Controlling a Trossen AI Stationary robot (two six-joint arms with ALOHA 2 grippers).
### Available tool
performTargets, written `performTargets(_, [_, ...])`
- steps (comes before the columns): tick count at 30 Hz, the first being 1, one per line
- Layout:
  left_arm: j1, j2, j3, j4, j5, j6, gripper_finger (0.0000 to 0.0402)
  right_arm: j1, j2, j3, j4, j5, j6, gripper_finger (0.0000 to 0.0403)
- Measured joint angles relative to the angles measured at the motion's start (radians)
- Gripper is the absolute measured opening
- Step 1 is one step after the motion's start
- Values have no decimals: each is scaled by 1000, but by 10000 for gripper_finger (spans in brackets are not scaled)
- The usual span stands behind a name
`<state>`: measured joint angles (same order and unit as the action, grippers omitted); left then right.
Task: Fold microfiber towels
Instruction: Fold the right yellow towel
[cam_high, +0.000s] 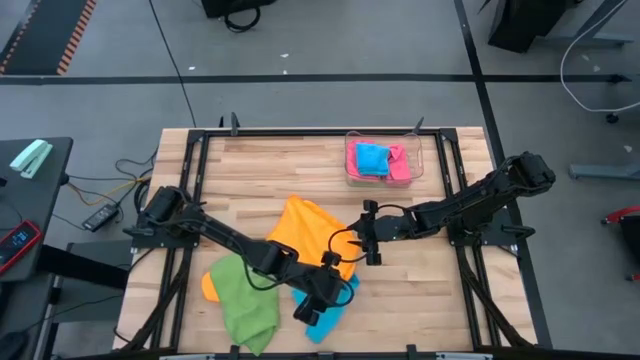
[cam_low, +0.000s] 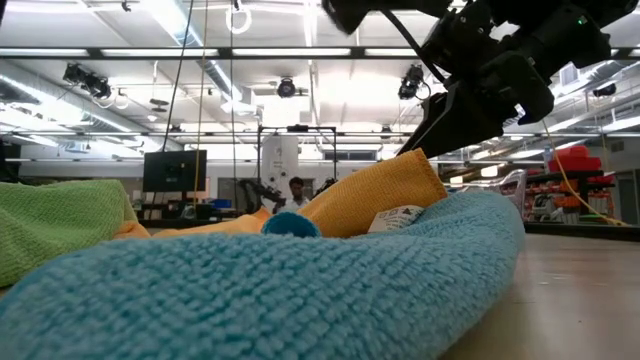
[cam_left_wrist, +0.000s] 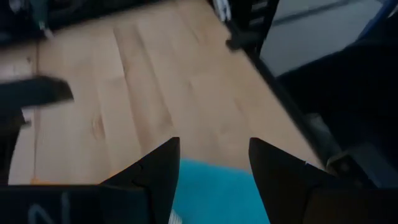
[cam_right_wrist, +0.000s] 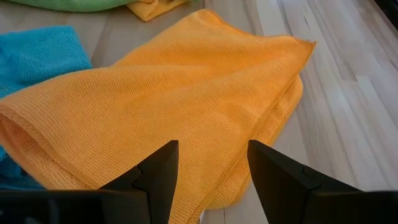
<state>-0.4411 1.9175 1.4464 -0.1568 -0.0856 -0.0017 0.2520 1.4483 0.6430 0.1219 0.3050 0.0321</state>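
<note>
— So where do the towels lie on the table (cam_high: 250, 170)?

— Mostly toward its near edge. An orange towel (cam_high: 310, 235) sits around the middle, loosely folded, with a green towel (cam_high: 243, 300) bunched nearer the near left corner and a sky blue towel (cam_high: 328, 312) just beside the orange one, close to the near edge. A second bit of orange cloth (cam_high: 209, 287) peeks out from under the green one.

— And the others?

— A blue towel (cam_high: 372, 160) and a pink towel (cam_high: 399, 165) rest in a clear plastic tray (cam_high: 384, 182) by the far edge, right of centre.

— What is the left gripper (cam_high: 318, 302) doing?

— It hangs over the sky blue towel, jaws spread apart and empty; the left wrist view shows the blue cloth beneath the gap, with bare wood beyond.

— The right gripper (cam_high: 370, 232)?

— It reaches in from the right edge to the orange towel's right side. Its jaws stand parted with nothing between them; the right wrist view looks down past them onto the orange fabric's folded edge, without a clear touch.

— Anything in the low view?

— Sky blue pile fills the front, the orange towel rises behind it with a small white label (cam_low: 397, 218), and green shows at one side. A person stands far off in the room.
</note>
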Motion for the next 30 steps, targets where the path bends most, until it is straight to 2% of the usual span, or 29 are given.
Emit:
performTargets(8, [-1, 0, 0, 15, -3, 11, 191, 0, 0, 0, 0, 0, -5, 201])
performTargets(15, [-4, 0, 0, 13, -4, 9, 196, 0, 0, 0, 0, 0, -5, 201])
performTargets(20, [-9, 0, 0, -19, -3, 7, 193, 0, 0, 0, 0, 0, -5, 201])
performTargets(24, [-13, 3, -1, -114, -4, 5, 188, 0, 0, 0, 0, 0, -3, 201])
performTargets(30, [-14, 42, 1, -136, -18, -16, 188, 0, 0, 0, 0, 0, 0, 201])
